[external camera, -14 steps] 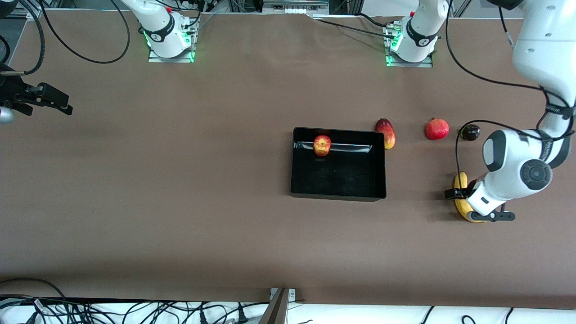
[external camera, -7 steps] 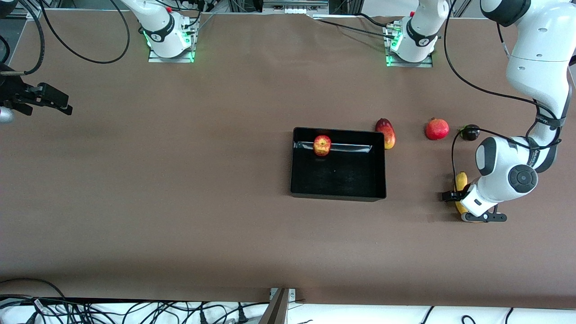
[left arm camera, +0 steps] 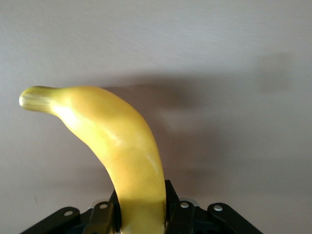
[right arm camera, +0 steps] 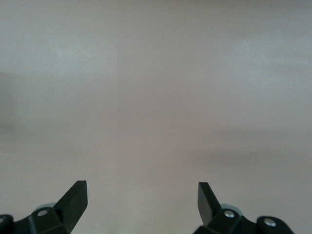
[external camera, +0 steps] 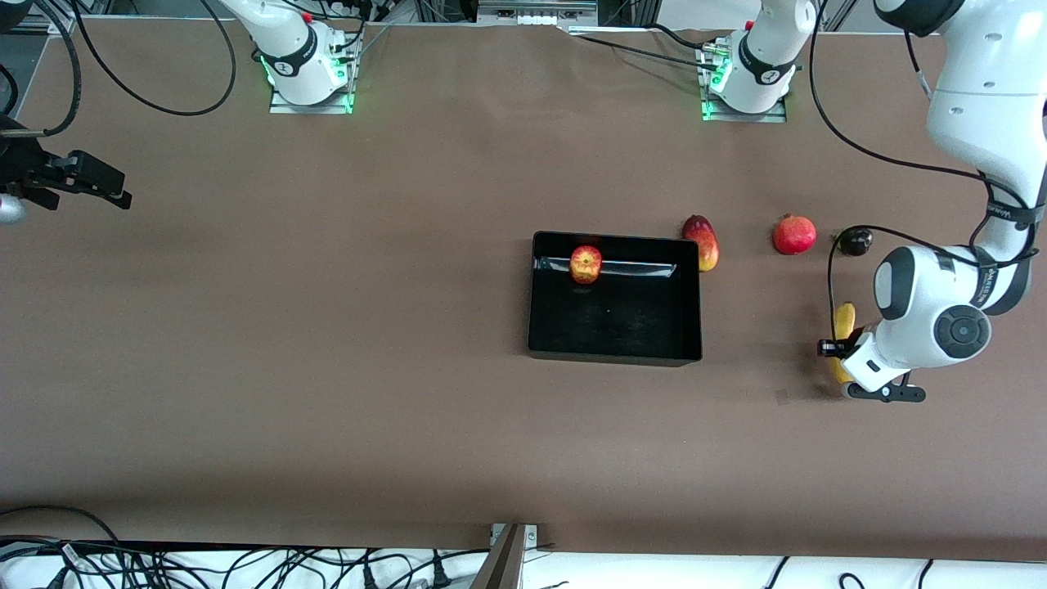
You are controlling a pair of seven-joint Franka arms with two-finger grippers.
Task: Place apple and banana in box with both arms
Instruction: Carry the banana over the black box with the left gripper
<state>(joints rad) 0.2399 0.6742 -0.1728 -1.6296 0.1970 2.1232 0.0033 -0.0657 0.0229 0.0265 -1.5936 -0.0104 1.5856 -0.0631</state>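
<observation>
Left wrist view: left end effector (left arm camera: 141, 214) clenched around the long curved yellow banana (left arm camera: 122, 151), stem end sticking out past the fingers.
Banana position: in the front view, at the left arm's end of the brown worktop (external camera: 327, 368), well apart from the box; whether it is clear of the surface cannot be told.
Right end effector (right arm camera: 141, 202): jaws spread, nothing between them, waiting at the right arm's end of the worktop.
Apple (external camera: 586, 264): small red-and-yellow mottled fruit, lying inside the glossy black rectangular plastic box (external camera: 613, 356), against the wall farthest from the front camera.
Step in hand: banana grasped; apple's half looks done.
Next move: likely lift, carry over the box, lower, release inside.
</observation>
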